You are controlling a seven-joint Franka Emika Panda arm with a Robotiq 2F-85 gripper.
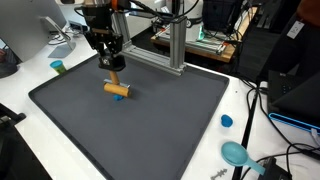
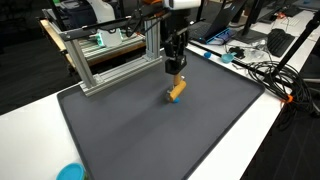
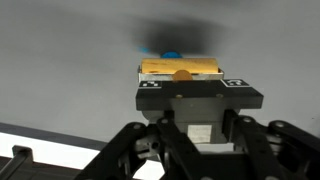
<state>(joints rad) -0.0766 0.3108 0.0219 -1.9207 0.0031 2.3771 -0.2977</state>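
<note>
Wrist view, gripper [image 3: 193,86] over yellow T-shaped piece [image 3: 200,66] on grey mat [image 3: 60,60], marker squares [image 3: 236,84] on fingertips [image 3: 150,88], grip closed on the piece.

Gripper [image 3: 193,84] above yellow T-shaped piece [image 3: 160,66] — blue piece [image 3: 170,53] behind, gray mat [image 3: 60,60]

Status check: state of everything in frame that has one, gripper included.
gripper: directly above the wooden T-shaped piece, closed on its handle
wooden T-shaped piece: held in the gripper, above the mat
blue piece: on the mat beside the T-shaped piece, mostly hidden
blue cap: loose on the white table, off the mat
</note>
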